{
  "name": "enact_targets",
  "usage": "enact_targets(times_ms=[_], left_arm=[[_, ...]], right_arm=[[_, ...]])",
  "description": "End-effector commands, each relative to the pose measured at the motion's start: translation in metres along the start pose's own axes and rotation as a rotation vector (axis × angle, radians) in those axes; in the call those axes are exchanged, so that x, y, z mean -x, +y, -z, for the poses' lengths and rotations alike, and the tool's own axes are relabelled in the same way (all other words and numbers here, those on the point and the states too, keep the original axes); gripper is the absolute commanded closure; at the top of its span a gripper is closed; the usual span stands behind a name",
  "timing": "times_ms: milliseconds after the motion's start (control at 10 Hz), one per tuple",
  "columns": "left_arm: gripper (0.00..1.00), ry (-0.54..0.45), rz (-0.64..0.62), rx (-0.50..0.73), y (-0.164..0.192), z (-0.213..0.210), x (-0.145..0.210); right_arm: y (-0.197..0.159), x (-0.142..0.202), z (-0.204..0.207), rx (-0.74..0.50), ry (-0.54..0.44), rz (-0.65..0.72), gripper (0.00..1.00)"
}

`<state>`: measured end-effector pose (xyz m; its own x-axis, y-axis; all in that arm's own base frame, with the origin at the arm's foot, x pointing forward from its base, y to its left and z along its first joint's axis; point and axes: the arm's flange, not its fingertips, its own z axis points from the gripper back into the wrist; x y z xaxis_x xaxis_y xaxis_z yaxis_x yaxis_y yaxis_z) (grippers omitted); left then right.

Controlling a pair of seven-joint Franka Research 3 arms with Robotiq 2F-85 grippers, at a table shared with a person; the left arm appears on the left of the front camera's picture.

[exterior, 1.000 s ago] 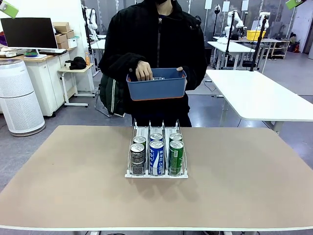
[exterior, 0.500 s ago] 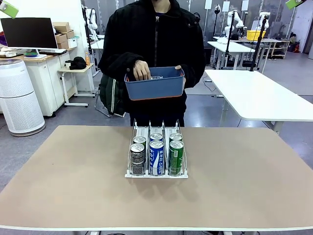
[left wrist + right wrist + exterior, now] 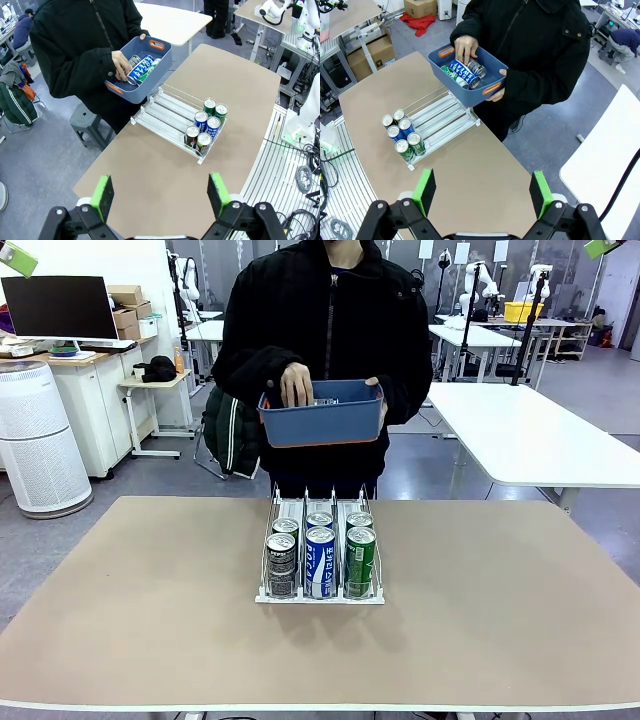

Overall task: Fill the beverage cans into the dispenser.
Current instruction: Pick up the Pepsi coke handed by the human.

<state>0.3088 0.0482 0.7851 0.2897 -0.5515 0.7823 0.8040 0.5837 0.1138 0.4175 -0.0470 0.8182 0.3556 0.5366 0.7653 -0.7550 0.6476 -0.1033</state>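
Our left gripper (image 3: 161, 186) and right gripper (image 3: 482, 186) both hang with fingers spread wide and nothing between them. The dispenser (image 3: 320, 597) sits on the table (image 3: 500, 620) well ahead of and below them, its three lanes running lengthwise from our side toward the person (image 3: 320, 320). Six cans (image 3: 320, 558) stand upright in pairs at the near end: black, blue-and-white, green, their print too small to read. Farther beyond the fingers the person holds a blue tub (image 3: 322, 423) off the table with one hand (image 3: 296, 386) reaching in. The front view shows us its wall, while the wrist views look down inside, where a blue-and-white can (image 3: 461, 73) lies on its side, its lettering apparently "POCARI SWEAT".
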Motion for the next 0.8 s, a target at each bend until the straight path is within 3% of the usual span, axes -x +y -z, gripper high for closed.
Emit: enact_targets(times_ms=[0,700], left_arm=[[0.0,-0.001,0.002,0.002,0.0,0.0003,0.0005],[0.0,-0.001,0.002,0.002,0.0,0.0003,0.0005]], right_arm=[[-0.0003,-0.0004,-0.0003,0.006,-0.003,0.0,0.0],[-0.0003,-0.0004,-0.0003,0.006,-0.003,0.0,0.0]])
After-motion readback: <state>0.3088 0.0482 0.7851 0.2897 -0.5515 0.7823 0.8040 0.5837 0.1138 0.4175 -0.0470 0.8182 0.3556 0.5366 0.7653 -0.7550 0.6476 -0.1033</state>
